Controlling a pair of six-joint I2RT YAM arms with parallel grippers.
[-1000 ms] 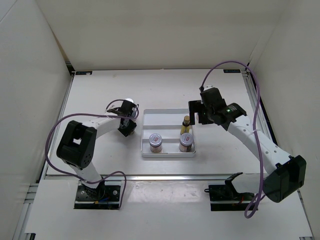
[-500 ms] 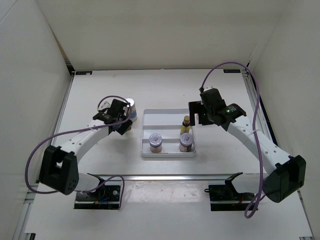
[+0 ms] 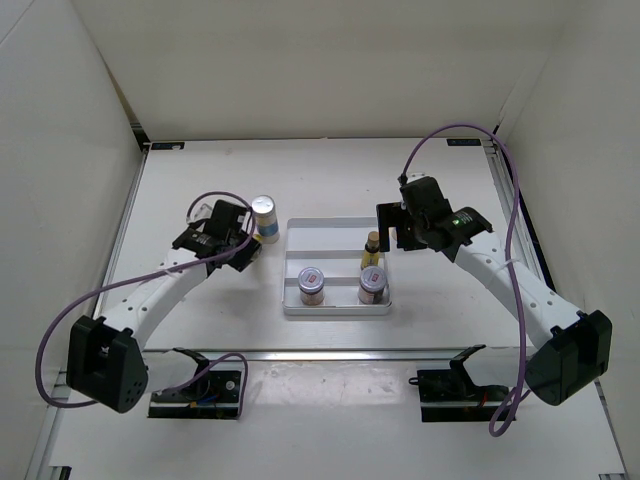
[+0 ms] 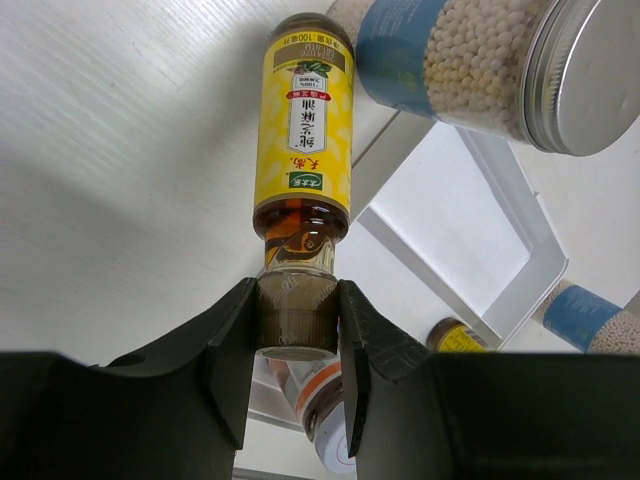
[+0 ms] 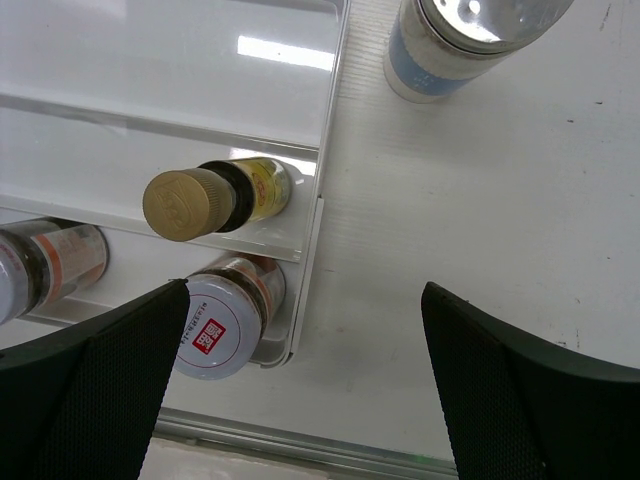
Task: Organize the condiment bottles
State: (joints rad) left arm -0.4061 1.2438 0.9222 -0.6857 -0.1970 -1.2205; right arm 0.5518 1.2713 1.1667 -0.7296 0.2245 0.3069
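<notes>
- Left claw (image 4: 295, 320) is clenched on the slim yellow bottle (image 4: 305, 130) at its dark cap; the body juts ahead of the fingers.
- It looks like light, slick glass, so a cap hold may let it swing.
- Right claw (image 5: 305, 300) is spread wide, empty.

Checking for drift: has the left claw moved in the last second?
Yes. The left claw, shut on the yellow bottle, shifted left in the top view, away from the white tray.

A shallow white rectangular tray (image 3: 325, 240) lies mid-way across the white table (image 3: 330, 175).
</notes>
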